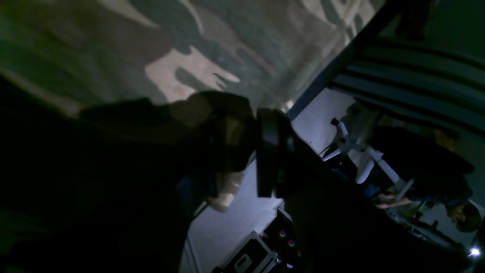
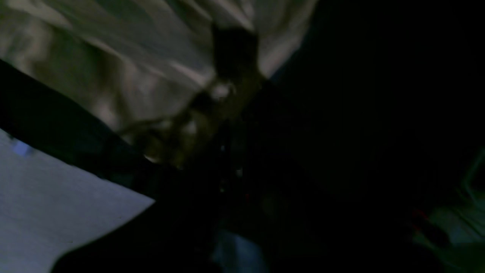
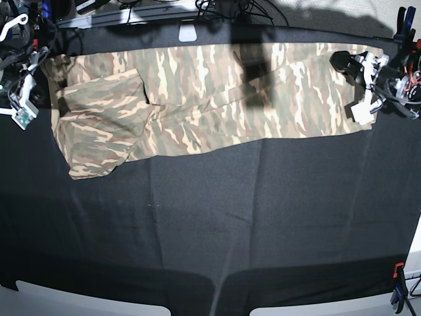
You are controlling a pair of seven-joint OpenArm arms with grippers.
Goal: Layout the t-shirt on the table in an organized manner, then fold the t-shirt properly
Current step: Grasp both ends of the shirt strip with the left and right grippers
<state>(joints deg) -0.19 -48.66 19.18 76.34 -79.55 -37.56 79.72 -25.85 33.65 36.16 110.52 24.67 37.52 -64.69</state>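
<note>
Both arms held up over the black cloth-covered table (image 3: 217,217), left gripper (image 3: 343,62) and right gripper (image 3: 47,64) each clamped on the camouflage-print t-shirt's (image 3: 204,99) opposite ends.

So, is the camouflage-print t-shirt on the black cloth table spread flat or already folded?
Partly folded. The camouflage-print t-shirt lies as a long band across the far part of the black cloth table, one sleeve doubled over at the base view's left.

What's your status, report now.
Left gripper pinching t-shirt edge; right gripper shut at opposite end. Shirt stretched along table far side. Nothing in the way.
</note>
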